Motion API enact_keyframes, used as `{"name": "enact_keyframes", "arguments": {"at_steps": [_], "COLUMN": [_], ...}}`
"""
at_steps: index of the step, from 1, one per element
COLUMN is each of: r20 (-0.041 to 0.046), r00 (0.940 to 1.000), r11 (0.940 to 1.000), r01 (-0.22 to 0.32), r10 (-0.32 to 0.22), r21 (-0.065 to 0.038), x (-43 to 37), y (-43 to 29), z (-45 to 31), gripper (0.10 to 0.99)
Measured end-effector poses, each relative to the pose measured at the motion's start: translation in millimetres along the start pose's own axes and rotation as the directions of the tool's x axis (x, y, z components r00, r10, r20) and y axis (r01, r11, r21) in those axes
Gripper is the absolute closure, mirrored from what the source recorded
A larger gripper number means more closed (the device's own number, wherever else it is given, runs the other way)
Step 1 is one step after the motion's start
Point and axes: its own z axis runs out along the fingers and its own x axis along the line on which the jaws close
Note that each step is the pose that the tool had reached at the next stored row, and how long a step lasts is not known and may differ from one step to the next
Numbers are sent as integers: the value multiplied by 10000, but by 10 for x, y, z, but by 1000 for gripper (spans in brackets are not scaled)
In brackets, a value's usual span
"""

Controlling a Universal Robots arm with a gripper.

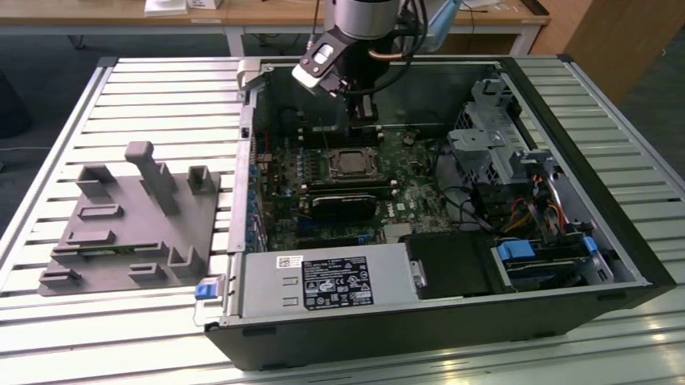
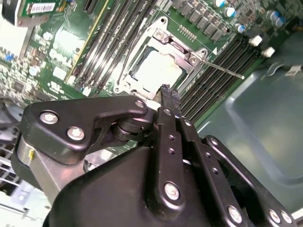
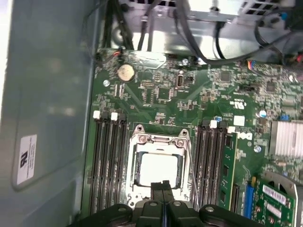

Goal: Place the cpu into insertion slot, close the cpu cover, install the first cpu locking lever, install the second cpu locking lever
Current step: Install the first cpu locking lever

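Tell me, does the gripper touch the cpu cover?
Cannot tell. In both wrist views the tip of the shut gripper overlaps the edge of the cpu cover, but neither shows contact or a gap plainly.

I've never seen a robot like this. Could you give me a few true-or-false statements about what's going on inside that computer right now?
1. The cpu lies in the insertion slot. True.
2. The tool grips the cpu. False: its fingers are shut together on nothing, near the socket's edge.
3. The cpu cover lies down over the cpu. True.
4. The computer case is closed up. False: its side is open and the motherboard shows.
5. The grey fixture sits at the exterior view's right. False: it sits on the table at the exterior view's left.
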Motion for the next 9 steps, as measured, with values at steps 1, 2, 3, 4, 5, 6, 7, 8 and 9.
{"name": "enact_keyframes", "arguments": {"at_steps": [1, 2, 3, 4, 5, 6, 7, 8, 9], "r20": [-1, -3, -6, -9, -11, -14, -16, -19, -22], "r00": [9998, 9993, 9985, 9974, 9960, 9942, 9919, 9894, 9866], "r11": [9998, 9993, 9985, 9974, 9960, 9942, 9919, 9894, 9866], "r01": [179, 361, 540, 719, 898, 1078, 1273, 1450, 1629], "r10": [-179, -361, -540, -719, -898, -1078, -1273, -1450, -1629], "r21": [2, 5, 6, 8, 9, 11, 12, 13, 15], "x": [0, 0, 0, 0, 0, 0, 0, 0, 0], "y": [0, 0, 0, 0, 0, 0, 0, 0, 0], "z": [0, -1, 0, 0, 0, -1, -1, 0, 0], "gripper": [973, 973, 973, 973, 973, 973, 973, 973, 973]}}
